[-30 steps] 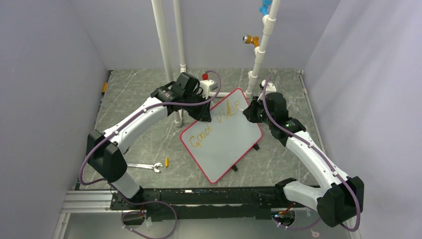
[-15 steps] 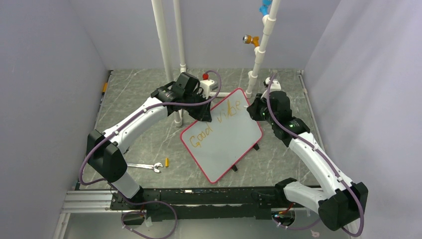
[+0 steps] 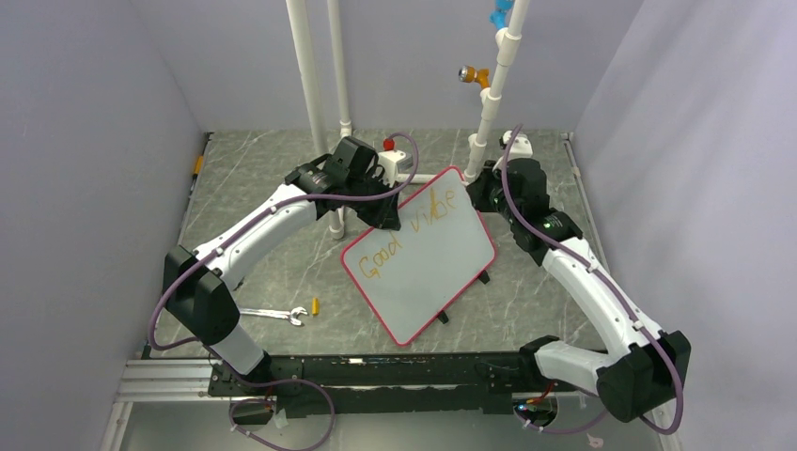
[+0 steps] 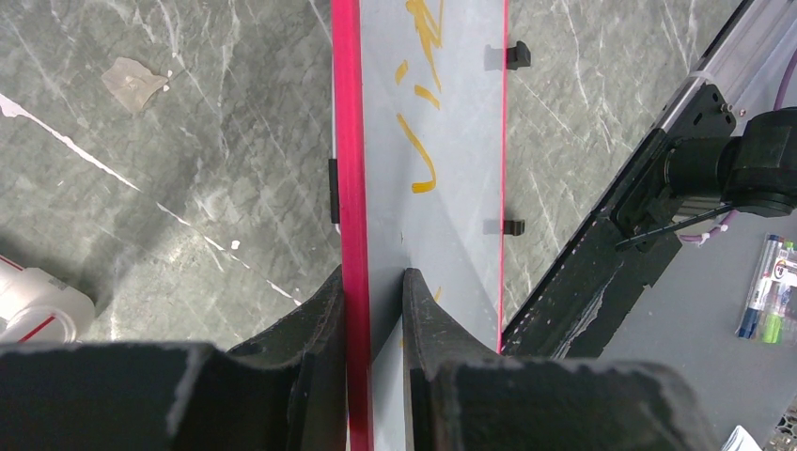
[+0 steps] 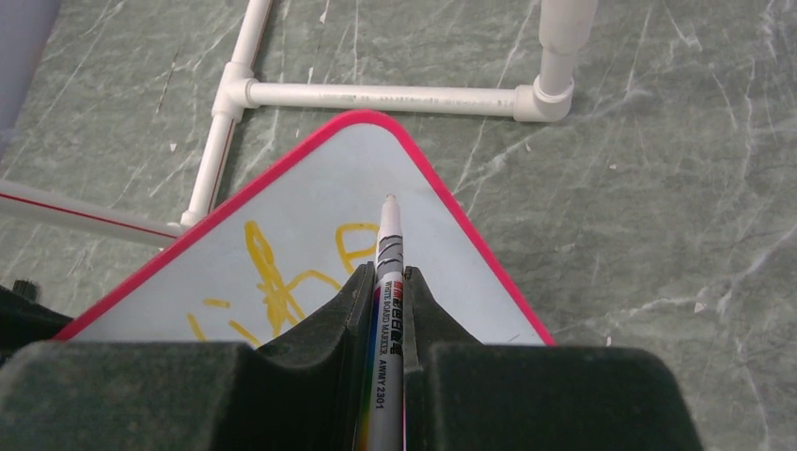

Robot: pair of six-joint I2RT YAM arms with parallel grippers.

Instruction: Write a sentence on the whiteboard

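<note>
The whiteboard point(image 3: 428, 282) lies tilted in the middle of the table, its red-pink rim point(image 4: 346, 141) running away from my left wrist camera. The sentence point(image 3: 406, 233) reads "Good vibe" in orange-yellow. My left gripper point(image 3: 389, 220) point(image 4: 373, 274) is shut on the board's far left edge, one finger on each face. My right gripper point(image 3: 476, 194) point(image 5: 388, 271) is shut on a white marker point(image 5: 388, 240). The marker's tip is over the board's far corner point(image 5: 376, 141), just right of the last letter point(image 5: 355, 242). Whether the tip touches the board I cannot tell.
White plastic pipes stand behind the board point(image 3: 310, 94) point(image 3: 493, 103), with a pipe frame lying on the table point(image 5: 376, 94). A wrench point(image 3: 273, 315) and a small orange piece point(image 3: 316, 305) lie at the near left. Spare markers point(image 4: 766, 301) lie beyond the table rail.
My right arm has swung toward the board's far corner, carrying the marker away from the written letters. The left arm and the board have not moved.
</note>
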